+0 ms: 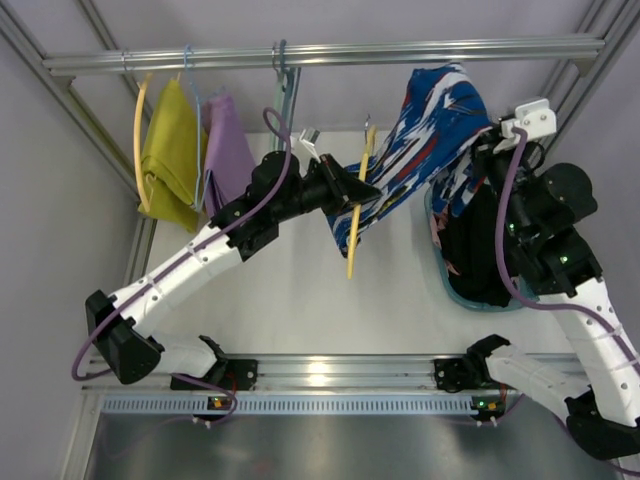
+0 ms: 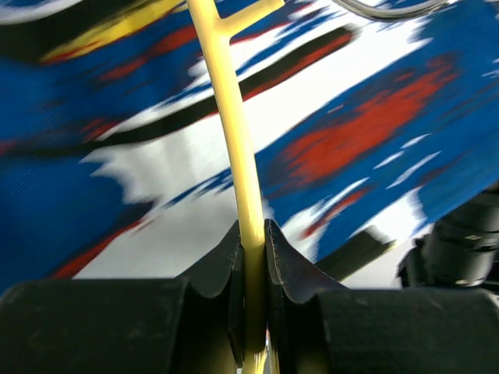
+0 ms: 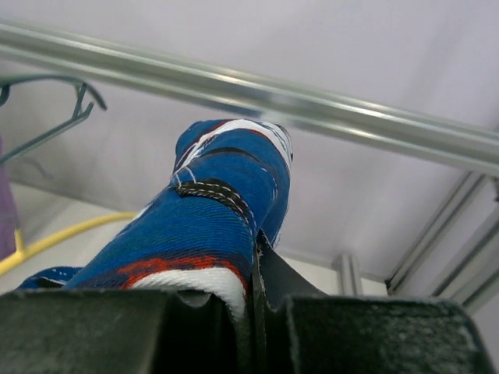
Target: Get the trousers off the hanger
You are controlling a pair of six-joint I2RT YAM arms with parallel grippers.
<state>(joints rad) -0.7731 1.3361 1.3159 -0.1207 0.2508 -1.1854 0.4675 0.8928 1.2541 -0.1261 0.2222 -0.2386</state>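
Clearly the trousers [image 1: 440, 130] are only partly off: held high at one end by my right gripper [image 3: 253, 265], pinched on the cloth, they seem draped over the hanger [image 1: 352, 250] at the other. My left gripper [image 2: 251, 241] clamps the hanger's bar; that last cloth must slide free.

3 garments: trousers [image 1: 440, 140] at 1 o'clock, mustard garment [image 1: 170, 150] and purple garment [image 1: 228, 150] at 10 o'clock. 4 hangers: yellow hanger [image 1: 353, 235] at centre, mustard-draped yellow hanger [image 1: 140, 150], light-blue hanger [image 1: 197, 120], teal-grey hanger [image 1: 284, 85] at 12 o'clock. 2 grippers: left gripper [image 2: 251, 241], right gripper [image 3: 256, 265]. 1 basket [image 1: 480, 305] at 3 o'clock. 1 rail [image 1: 400, 52].
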